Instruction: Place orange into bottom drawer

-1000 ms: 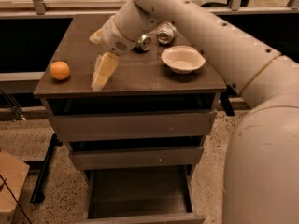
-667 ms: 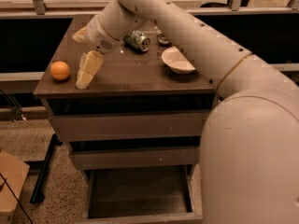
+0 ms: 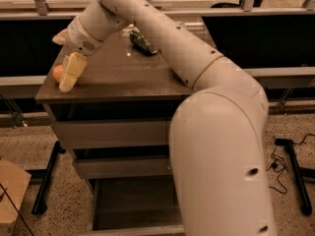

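The orange (image 3: 57, 73) sits near the left edge of the dark tabletop (image 3: 123, 75), partly hidden behind my near finger (image 3: 72, 72). My gripper (image 3: 62, 60) is open and low over the table's left end. Its far finger (image 3: 60, 35) shows behind, and the orange lies right next to the near one. I cannot tell if they touch. The bottom drawer (image 3: 133, 205) is pulled open below the two shut shallower drawers (image 3: 110, 134), with its dark inside in view.
A green can (image 3: 142, 41) lies at the back of the tabletop. My large white arm (image 3: 216, 132) covers the right half of the table and cabinet. A black stand leg (image 3: 44, 186) and a cardboard box (image 3: 12, 188) are on the floor to the left.
My gripper has moved left across the tabletop and now reaches the orange. The arm now hides the beige bowl.
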Tool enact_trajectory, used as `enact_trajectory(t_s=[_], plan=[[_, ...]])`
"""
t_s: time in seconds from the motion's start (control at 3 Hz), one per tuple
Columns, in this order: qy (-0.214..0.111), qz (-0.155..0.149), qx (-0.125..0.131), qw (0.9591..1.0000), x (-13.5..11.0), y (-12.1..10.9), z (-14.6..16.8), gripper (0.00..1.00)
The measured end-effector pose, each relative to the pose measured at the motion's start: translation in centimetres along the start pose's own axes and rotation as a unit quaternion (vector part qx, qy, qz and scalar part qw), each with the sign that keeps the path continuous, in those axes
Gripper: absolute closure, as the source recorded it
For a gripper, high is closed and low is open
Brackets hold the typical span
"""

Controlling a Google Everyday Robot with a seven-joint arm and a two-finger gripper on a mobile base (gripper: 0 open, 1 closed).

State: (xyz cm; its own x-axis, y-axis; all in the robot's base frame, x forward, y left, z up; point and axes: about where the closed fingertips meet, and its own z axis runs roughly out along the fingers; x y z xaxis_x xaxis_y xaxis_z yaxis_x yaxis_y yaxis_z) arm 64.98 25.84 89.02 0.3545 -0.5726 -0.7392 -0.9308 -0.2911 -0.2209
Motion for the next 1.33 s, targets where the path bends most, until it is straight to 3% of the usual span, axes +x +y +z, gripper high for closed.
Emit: enact_trajectory(t_s=[0.67,1.0,1.33], plan=[[0.053,0.016,-0.026,0.9981,1.7,-0.7,5.0,0.00],[0.086,0.046,-0.022,0.9950,3.8,-1.1,5.5,0.26],[0.096,0.059,-0.010,0.9936,4.7,-1.4,4.7,0.49]])
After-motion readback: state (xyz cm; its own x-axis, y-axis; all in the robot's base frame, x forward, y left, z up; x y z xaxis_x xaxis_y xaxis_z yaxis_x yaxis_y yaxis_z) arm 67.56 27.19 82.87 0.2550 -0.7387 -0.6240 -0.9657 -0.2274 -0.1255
